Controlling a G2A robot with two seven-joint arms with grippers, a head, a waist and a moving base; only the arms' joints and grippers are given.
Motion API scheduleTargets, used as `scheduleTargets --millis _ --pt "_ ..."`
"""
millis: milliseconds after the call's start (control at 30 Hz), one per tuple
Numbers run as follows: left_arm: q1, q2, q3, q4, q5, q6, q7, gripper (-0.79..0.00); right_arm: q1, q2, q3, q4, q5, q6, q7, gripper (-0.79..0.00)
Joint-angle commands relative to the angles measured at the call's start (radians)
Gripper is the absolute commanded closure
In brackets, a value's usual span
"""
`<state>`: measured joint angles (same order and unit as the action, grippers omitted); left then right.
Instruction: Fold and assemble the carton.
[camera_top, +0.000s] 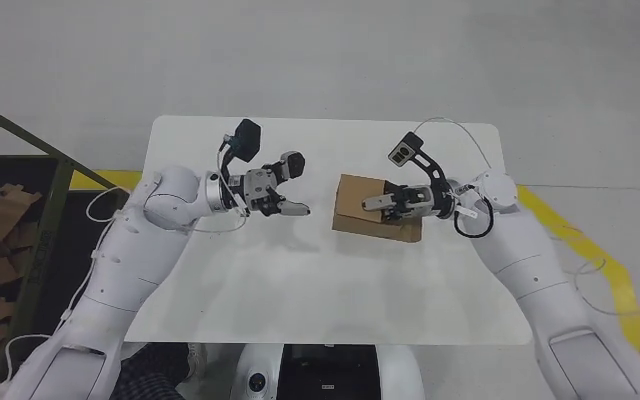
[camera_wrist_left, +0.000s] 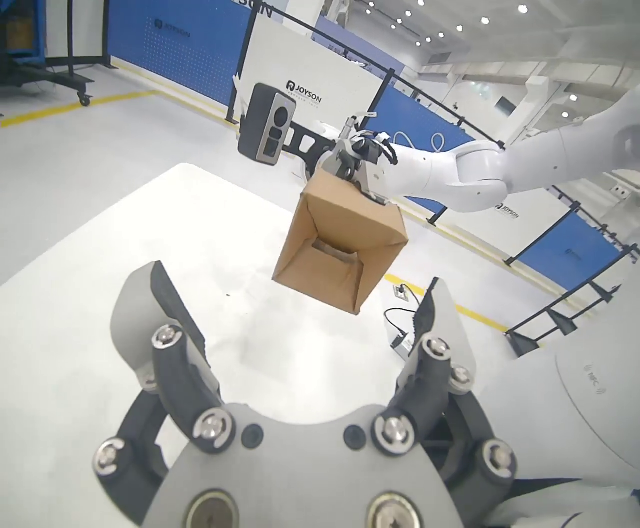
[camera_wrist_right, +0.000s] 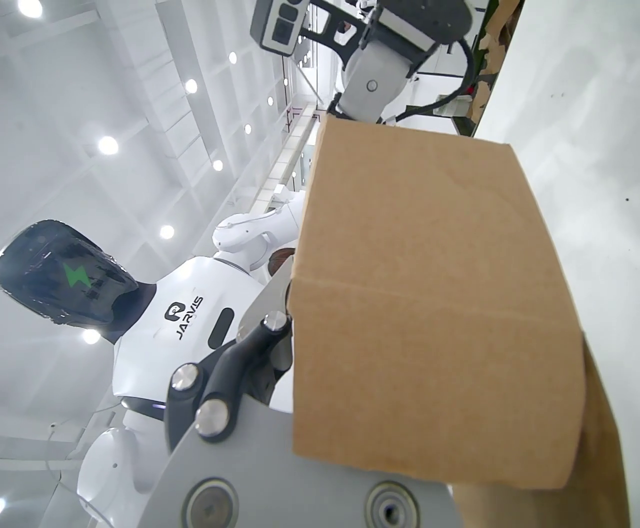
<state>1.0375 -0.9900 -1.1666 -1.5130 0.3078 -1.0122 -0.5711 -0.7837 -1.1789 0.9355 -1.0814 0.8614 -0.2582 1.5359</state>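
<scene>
The brown carton (camera_top: 372, 206) is a squared-up tube held off the white table (camera_top: 320, 290) right of centre. Its open end (camera_wrist_left: 320, 270) faces my left gripper, and folded flaps show deep inside. My right gripper (camera_top: 388, 202) is shut on the carton's far end (camera_wrist_left: 350, 172). In the right wrist view the carton's side wall (camera_wrist_right: 430, 300) hides one of that gripper's fingers, and the other finger (camera_wrist_right: 265, 330) lies against the wall's edge. My left gripper (camera_top: 288, 192) hovers left of the carton, open and holding nothing, with a clear gap to it (camera_wrist_left: 295, 277).
A dark bin of cardboard pieces (camera_top: 22, 225) stands on the floor past the table's left edge. Bare tabletop lies in front of both grippers and behind them. Yellow floor tape (camera_top: 560, 215) runs past the right edge.
</scene>
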Motion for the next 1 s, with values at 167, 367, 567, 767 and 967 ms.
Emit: scheduleTargets --millis 167,367,567,767,967 --pt "0.011 0.028 0.068 -0.018 0.408 0.0 0.392 -0.785 0.035 0.001 -0.052 0.035 0.046 -0.023 0.0 0.0" --pt "0.008 0.034 0.082 -0.011 0.462 0.0 0.461 -0.785 0.057 0.0 -0.078 0.057 0.077 -0.026 0.0 0.0" --pt "0.008 0.034 0.082 -0.011 0.462 0.0 0.461 -0.785 0.064 -0.004 -0.074 0.067 0.081 -0.026 0.0 0.0" --pt "0.022 0.031 0.088 -0.027 0.482 0.026 0.461 -0.785 0.063 -0.013 -0.071 0.073 0.071 -0.026 0.0 0.0" --pt "0.027 0.021 0.112 -0.029 0.559 0.026 0.494 -0.785 0.057 -0.025 -0.067 0.079 0.067 -0.027 -0.001 0.0"
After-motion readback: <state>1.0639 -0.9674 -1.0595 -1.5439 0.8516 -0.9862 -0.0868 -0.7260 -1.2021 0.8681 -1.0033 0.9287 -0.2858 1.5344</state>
